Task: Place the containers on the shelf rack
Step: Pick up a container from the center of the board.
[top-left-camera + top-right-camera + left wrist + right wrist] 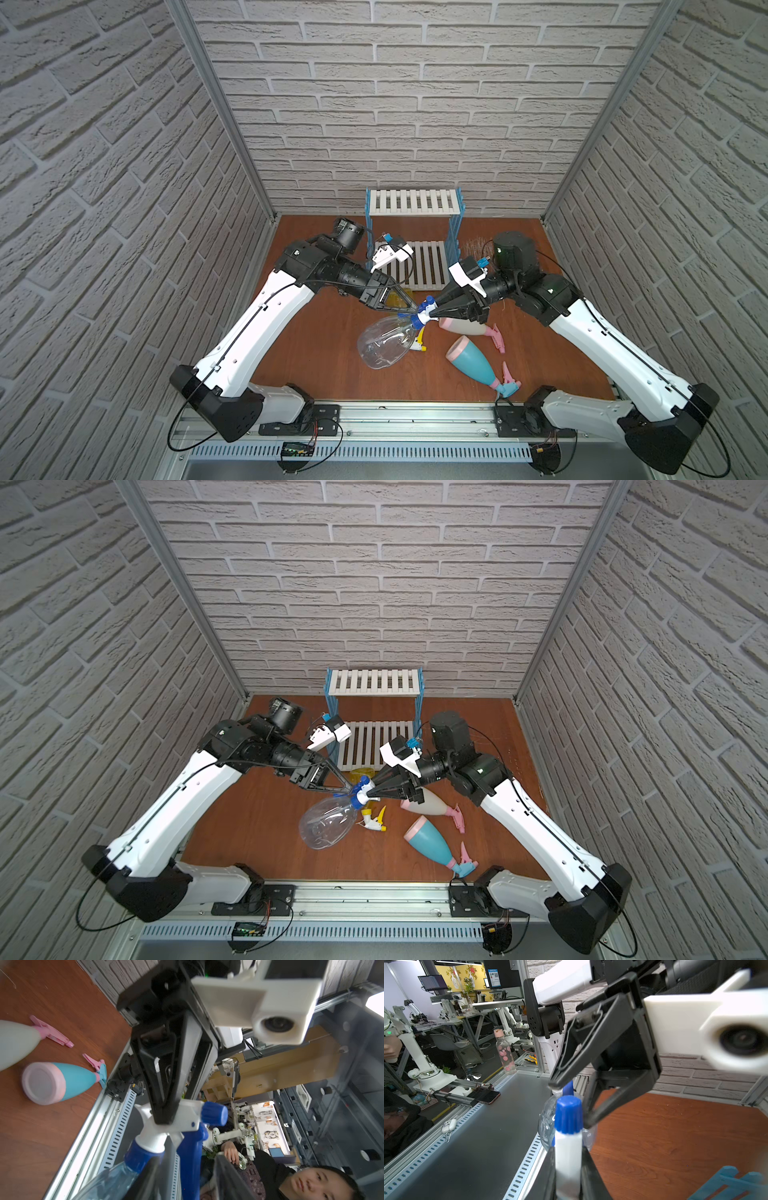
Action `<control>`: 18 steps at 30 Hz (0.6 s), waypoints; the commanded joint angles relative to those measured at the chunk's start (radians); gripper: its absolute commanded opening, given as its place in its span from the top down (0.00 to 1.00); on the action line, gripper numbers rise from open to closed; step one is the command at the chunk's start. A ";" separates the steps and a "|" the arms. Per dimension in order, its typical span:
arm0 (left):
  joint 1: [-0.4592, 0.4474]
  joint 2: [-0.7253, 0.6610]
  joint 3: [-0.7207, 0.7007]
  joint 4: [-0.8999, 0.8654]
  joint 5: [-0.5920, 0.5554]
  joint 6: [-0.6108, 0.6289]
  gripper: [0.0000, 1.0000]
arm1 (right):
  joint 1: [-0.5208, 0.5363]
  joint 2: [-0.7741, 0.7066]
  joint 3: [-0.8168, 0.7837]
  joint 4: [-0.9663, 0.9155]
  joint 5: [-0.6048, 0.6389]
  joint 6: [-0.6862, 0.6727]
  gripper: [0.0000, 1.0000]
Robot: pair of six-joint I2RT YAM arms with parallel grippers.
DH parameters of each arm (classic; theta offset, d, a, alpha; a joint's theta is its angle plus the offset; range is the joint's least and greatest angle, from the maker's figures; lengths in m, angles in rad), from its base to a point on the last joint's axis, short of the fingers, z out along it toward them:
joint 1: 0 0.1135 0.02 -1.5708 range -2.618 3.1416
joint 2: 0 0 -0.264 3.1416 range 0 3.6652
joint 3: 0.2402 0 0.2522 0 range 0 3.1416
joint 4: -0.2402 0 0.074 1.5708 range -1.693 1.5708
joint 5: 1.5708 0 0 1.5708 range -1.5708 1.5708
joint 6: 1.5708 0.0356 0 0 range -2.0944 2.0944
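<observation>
The clear bottle (pixel 384 343) with a blue-white nozzle hangs tilted above the wooden floor in both top views. My right gripper (pixel 432 312) (pixel 568 1176) is shut on its white spray head (pixel 568 1147). My left gripper (pixel 417 309) (pixel 187 1178) is open, its fingers (pixel 145 1178) standing apart on either side of the blue trigger (pixel 190 1163). The yellow bottle (pixel 400 297) lies mostly hidden under the left gripper. On the floor lie the cream bottle (pixel 461 326) and the light blue bottle (pixel 473 361). The shelf rack (pixel 415 201) stands at the back wall, with both shelves bare.
Brick-pattern walls close in the back and both sides. A metal rail (pixel 415 415) with the two arm bases runs along the front edge. A bundle of thin straws (pixel 473 245) lies right of the rack, behind the right arm.
</observation>
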 commanded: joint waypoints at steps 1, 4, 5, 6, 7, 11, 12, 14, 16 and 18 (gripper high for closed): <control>0.053 -0.034 -0.017 0.094 -0.083 0.017 0.24 | 0.008 -0.021 -0.012 -0.025 0.055 0.029 0.95; 0.098 -0.066 -0.041 0.157 -0.153 0.017 0.09 | 0.008 -0.043 -0.041 -0.037 0.129 0.072 0.97; 0.113 -0.081 -0.054 0.183 -0.193 0.019 0.08 | 0.008 -0.049 -0.049 -0.049 0.170 0.088 0.96; 0.125 -0.099 -0.067 0.207 -0.251 0.024 0.06 | 0.008 -0.054 -0.054 -0.060 0.214 0.105 0.96; 0.131 -0.119 -0.080 0.228 -0.321 0.032 0.05 | 0.008 -0.056 -0.053 -0.084 0.259 0.127 0.97; 0.123 -0.208 -0.194 0.385 -0.646 0.087 0.05 | 0.006 -0.026 0.002 -0.183 0.437 0.239 0.97; 0.109 -0.228 -0.229 0.420 -0.728 0.108 0.05 | 0.006 -0.014 0.022 -0.209 0.470 0.277 0.97; 0.050 -0.262 -0.289 0.474 -0.893 0.173 0.05 | 0.006 0.017 0.072 -0.240 0.535 0.366 0.97; -0.042 -0.286 -0.351 0.522 -1.072 0.245 0.05 | 0.005 0.058 0.125 -0.273 0.588 0.456 0.97; -0.127 -0.300 -0.409 0.587 -1.218 0.297 0.05 | 0.006 0.093 0.191 -0.306 0.638 0.541 0.97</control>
